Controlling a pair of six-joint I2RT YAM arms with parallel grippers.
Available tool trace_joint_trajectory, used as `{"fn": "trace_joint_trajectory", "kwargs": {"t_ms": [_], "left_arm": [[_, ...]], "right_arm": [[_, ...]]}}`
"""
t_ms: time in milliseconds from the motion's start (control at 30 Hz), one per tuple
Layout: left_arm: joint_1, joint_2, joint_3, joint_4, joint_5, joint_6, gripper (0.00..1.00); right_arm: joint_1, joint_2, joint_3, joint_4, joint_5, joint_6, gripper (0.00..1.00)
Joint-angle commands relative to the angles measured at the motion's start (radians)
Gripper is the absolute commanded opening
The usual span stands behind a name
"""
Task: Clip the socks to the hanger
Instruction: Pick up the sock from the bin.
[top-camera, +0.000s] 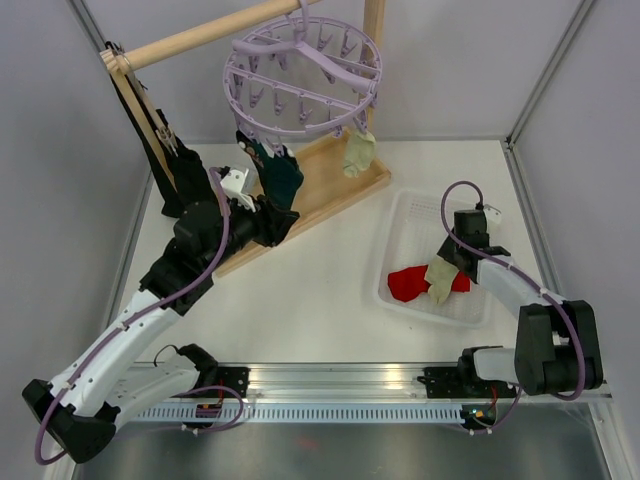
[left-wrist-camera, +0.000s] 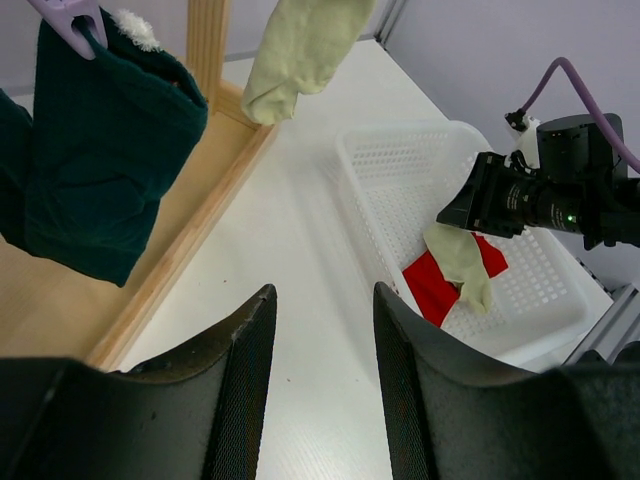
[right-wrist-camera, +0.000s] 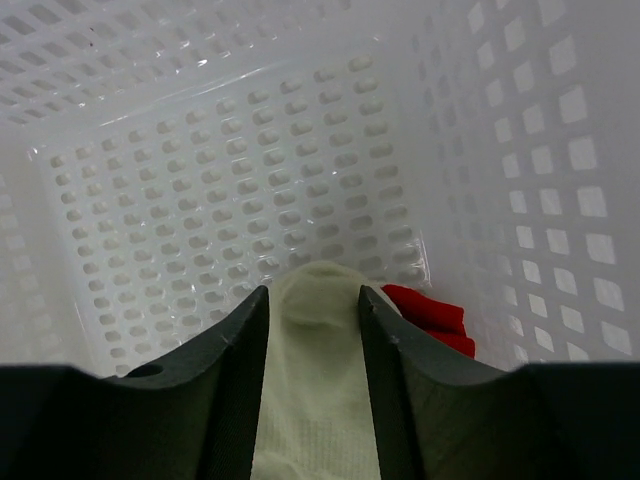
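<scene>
Between the closing fingers of the right gripper (right-wrist-camera: 313, 300): a cream sock (right-wrist-camera: 315, 400), lying in the gap, not yet clamped. Long axis in line with the fingers, running from the tips back toward the wrist. Seen from the left wrist, lying below the gripper with one end touching a red sock (top-camera: 405, 284). Both inside the white basket (top-camera: 420, 205) on the bench, the red one just beside the fingertips. Soft, pale yellow-green, limp; likely to fold and swing once lifted.

Well apart from that gripper, up, forward and across to its left: the lavender hanger (top-camera: 300, 75), with a teal sock (top-camera: 280, 172) and a second cream sock (top-camera: 358, 152) dangling from clips. Much nearer the hanger: the left gripper (left-wrist-camera: 322, 295), fingers apart and holding nothing, just below the teal sock. By the look of it, a long carry up and leftward toward a free clip, probably with the left gripper helping there.
</scene>
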Motion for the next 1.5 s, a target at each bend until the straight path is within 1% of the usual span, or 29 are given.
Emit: {"fn": "trace_joint_trajectory", "kwargs": {"t_ms": [0, 67, 133, 167, 233, 333, 367, 433, 667, 767, 900, 933, 967, 1000, 1033, 1067, 1100, 1133, 1167, 1200, 1333, 1467], "left_arm": [[-0.001, 0.007, -0.003, 0.007, 0.01, -0.026, 0.49], [-0.001, 0.009, -0.004, 0.008, 0.01, -0.026, 0.49], [-0.001, 0.01, -0.006, 0.01, 0.01, -0.026, 0.49], [-0.001, 0.012, -0.007, 0.011, 0.01, -0.026, 0.49], [-0.001, 0.015, -0.01, 0.011, 0.011, -0.026, 0.49], [-0.001, 0.024, -0.018, 0.021, 0.019, -0.028, 0.49], [-0.001, 0.027, -0.021, 0.024, 0.022, -0.029, 0.49], [-0.001, 0.036, -0.021, 0.033, 0.04, -0.031, 0.49], [-0.001, 0.058, -0.035, 0.087, 0.106, -0.051, 0.48], [-0.001, 0.07, -0.049, 0.139, 0.158, -0.066, 0.48], [-0.001, 0.111, -0.093, 0.304, 0.292, -0.098, 0.49], [-0.001, 0.124, -0.104, 0.345, 0.357, -0.109, 0.49], [-0.001, 0.144, -0.119, 0.442, 0.391, -0.121, 0.49], [-0.002, 0.18, -0.127, 0.485, 0.446, -0.147, 0.49], [-0.004, 0.205, -0.133, 0.54, 0.464, -0.161, 0.49], [-0.004, 0.225, -0.145, 0.633, 0.48, -0.184, 0.48], [-0.005, 0.246, -0.148, 0.683, 0.49, -0.193, 0.48], [-0.008, 0.301, -0.145, 0.718, 0.511, -0.201, 0.49], [-0.015, 0.326, -0.132, 0.751, 0.523, -0.213, 0.48], [-0.018, 0.36, -0.121, 0.815, 0.534, -0.218, 0.48], [-0.047, 0.528, -0.049, 0.924, 0.559, -0.246, 0.48], [-0.07, 0.653, 0.043, 1.024, 0.568, -0.313, 0.48]], "right_arm": [[-0.004, 0.013, -0.014, 0.07, -0.026, -0.003, 0.46], [-0.004, 0.013, -0.013, 0.071, -0.029, -0.006, 0.43], [-0.004, 0.011, -0.011, 0.071, -0.031, -0.009, 0.37], [-0.004, 0.008, -0.009, 0.071, -0.029, -0.011, 0.31], [-0.004, 0.001, -0.006, 0.067, -0.029, -0.014, 0.24], [-0.004, -0.009, 0.006, 0.051, -0.034, -0.02, 0.1], [-0.004, -0.013, 0.017, 0.048, -0.034, -0.021, 0.04], [-0.004, -0.033, 0.027, 0.033, -0.043, -0.024, 0.0], [-0.004, -0.127, 0.089, -0.025, -0.062, -0.044, 0.0], [-0.004, -0.173, 0.112, -0.045, -0.103, -0.047, 0.0], [-0.004, -0.22, 0.152, -0.065, -0.158, -0.061, 0.0], [-0.004, -0.237, 0.161, -0.073, -0.175, -0.07, 0.0], [-0.004, -0.246, 0.175, -0.071, -0.195, -0.076, 0.0], [-0.004, -0.265, 0.181, -0.07, -0.233, -0.081, 0.0], [-0.002, -0.275, 0.187, -0.067, -0.255, -0.083, 0.0], [-0.002, -0.286, 0.193, -0.061, -0.275, -0.086, 0.0], [-0.002, -0.297, 0.198, -0.058, -0.279, -0.087, 0.0], [-0.002, -0.318, 0.202, -0.05, -0.333, -0.087, 0.0], [-0.002, -0.331, 0.207, -0.044, -0.351, -0.087, 0.0], [-0.002, -0.341, 0.21, -0.041, -0.364, -0.087, 0.0], [-0.001, -0.39, 0.225, -0.025, -0.436, -0.089, 0.0], [0.004, -0.424, 0.23, 0.004, -0.511, -0.074, 0.0]]}}
